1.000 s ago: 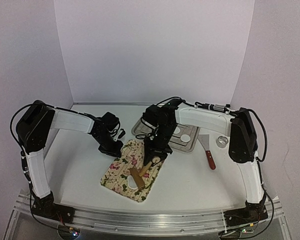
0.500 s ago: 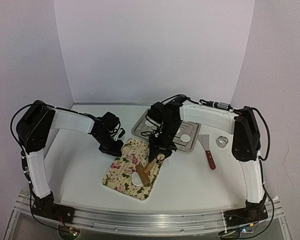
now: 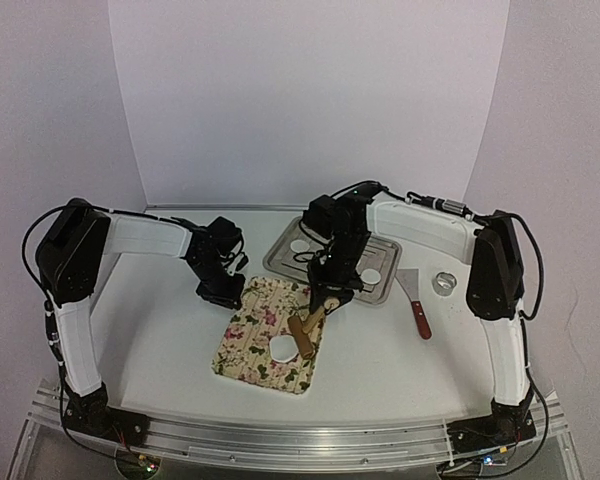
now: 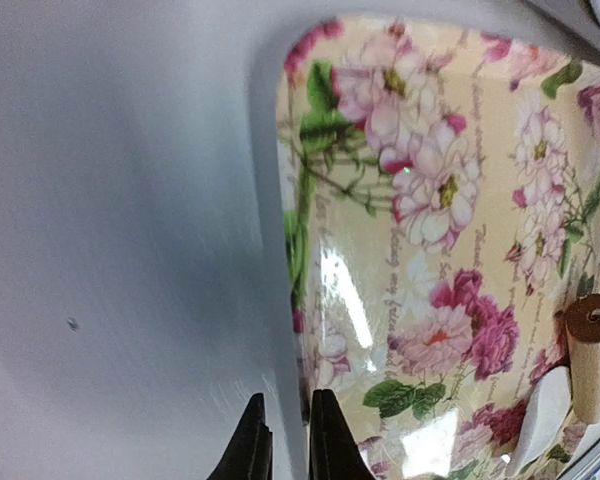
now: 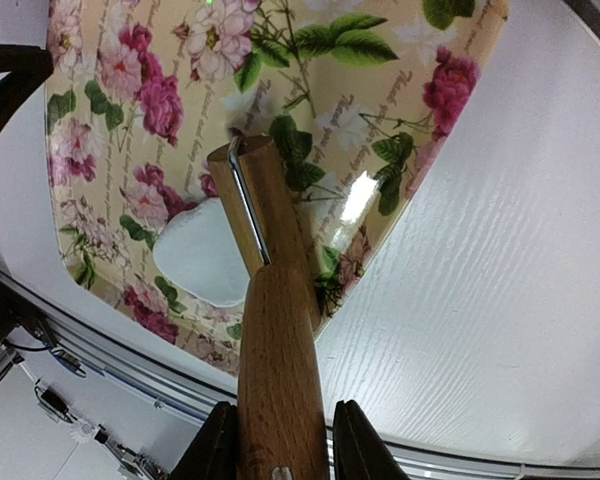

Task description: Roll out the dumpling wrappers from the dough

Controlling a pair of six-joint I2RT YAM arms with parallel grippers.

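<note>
The overhead view alone gives the whole layout. A floral board [image 3: 260,340] is laid askew at the middle of the white table [image 3: 160,340]. A metal tray [image 3: 325,262] is set just beyond its far right corner. A red-handled scraper [image 3: 417,305] and a small metal ring cutter [image 3: 445,283] are placed to the right of the tray. One dumpling wrapper [image 3: 283,347], a small flat white disc, is seen on the near part of the board. Two more dumpling wrappers [image 3: 302,245] are laid in the tray, well apart.

Only in the right wrist view is the grip made plain: the right gripper [image 5: 285,440] is closed on a wooden rolling pin [image 5: 275,330]. The pin's handle is joined by a bent metal rod to its wooden roller, which lies at the wrapper's edge. The table is shown there to be finely ribbed and the board glossy.

In the left wrist view the left gripper [image 4: 285,445] is seen at the board's left edge. Its jaws are set narrowly apart and the board's edge runs into the gap. Whether the edge is pinched cannot be told.
</note>
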